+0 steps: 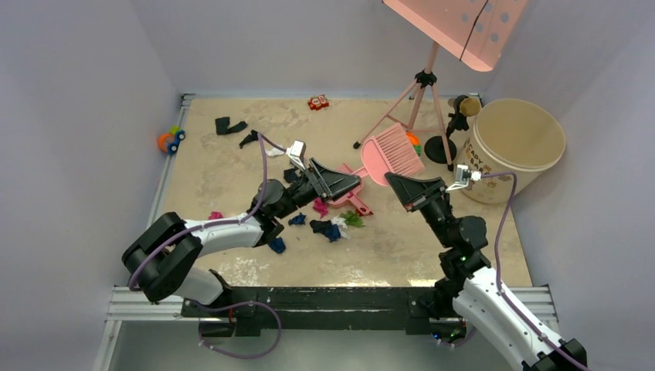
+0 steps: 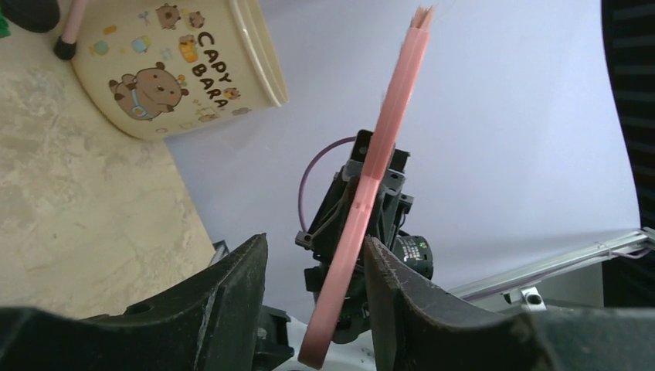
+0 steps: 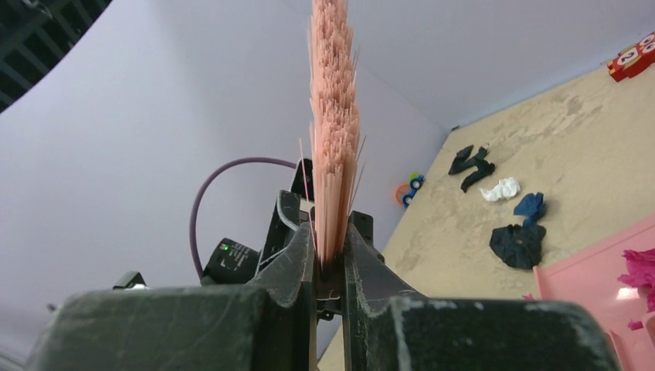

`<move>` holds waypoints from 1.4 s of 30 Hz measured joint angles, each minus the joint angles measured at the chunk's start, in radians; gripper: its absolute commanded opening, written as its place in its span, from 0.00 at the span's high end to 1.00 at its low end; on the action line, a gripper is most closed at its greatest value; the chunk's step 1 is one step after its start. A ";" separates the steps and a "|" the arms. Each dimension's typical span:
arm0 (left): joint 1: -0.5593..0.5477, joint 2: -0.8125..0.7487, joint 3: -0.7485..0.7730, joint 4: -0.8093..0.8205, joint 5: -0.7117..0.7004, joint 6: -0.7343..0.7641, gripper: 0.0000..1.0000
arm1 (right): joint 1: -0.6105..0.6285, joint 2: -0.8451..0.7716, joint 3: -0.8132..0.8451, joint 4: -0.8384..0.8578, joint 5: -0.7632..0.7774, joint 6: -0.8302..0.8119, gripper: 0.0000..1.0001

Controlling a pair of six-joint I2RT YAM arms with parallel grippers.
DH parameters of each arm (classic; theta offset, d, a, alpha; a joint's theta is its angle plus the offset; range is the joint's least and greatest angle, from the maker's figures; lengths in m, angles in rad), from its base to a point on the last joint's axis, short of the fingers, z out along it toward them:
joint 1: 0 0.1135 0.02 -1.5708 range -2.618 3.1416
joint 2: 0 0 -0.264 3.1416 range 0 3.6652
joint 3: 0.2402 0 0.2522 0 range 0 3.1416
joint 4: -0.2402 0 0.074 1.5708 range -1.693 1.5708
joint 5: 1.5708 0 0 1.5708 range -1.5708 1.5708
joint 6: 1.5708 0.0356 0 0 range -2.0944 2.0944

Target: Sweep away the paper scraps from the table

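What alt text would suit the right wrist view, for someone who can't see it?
A pink brush stands edge-on, its bristles rising from the shut black pincer. Beyond, a beige table carries black, blue and white paper scraps, and a pink dustpan corner holds magenta bits.

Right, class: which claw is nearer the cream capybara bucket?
Right. The right claw, shut on the pink brush, is on the brush's bucket side; the left claw is across the brush, farther from the bucket.
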 measured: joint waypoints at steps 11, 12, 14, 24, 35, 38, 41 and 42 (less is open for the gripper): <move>-0.009 0.003 0.033 0.071 -0.007 -0.011 0.58 | 0.000 -0.061 -0.052 0.015 0.074 0.052 1.00; -0.009 0.003 0.034 0.071 -0.007 -0.011 0.60 | 0.000 -0.061 -0.052 0.010 0.077 0.054 1.00; -0.009 0.003 0.034 0.069 -0.008 -0.011 0.62 | 0.000 -0.061 -0.049 -0.002 0.082 0.056 1.00; -0.009 0.003 0.035 0.061 -0.008 -0.010 0.62 | 0.000 -0.044 -0.032 -0.018 0.084 0.062 1.00; -0.008 -0.006 0.035 0.047 -0.004 0.013 1.00 | 0.000 -0.021 -0.023 -0.031 0.090 0.105 0.32; -0.008 -0.032 0.035 0.010 0.003 0.020 1.00 | 0.001 -0.021 -0.013 -0.071 0.092 0.085 0.07; 0.001 -0.111 0.035 -0.092 0.022 0.046 1.00 | 0.000 -0.020 0.027 -0.173 0.092 0.020 0.06; 0.008 -0.152 0.035 -0.142 0.024 0.063 1.00 | 0.000 -0.017 0.045 -0.205 0.092 -0.005 0.06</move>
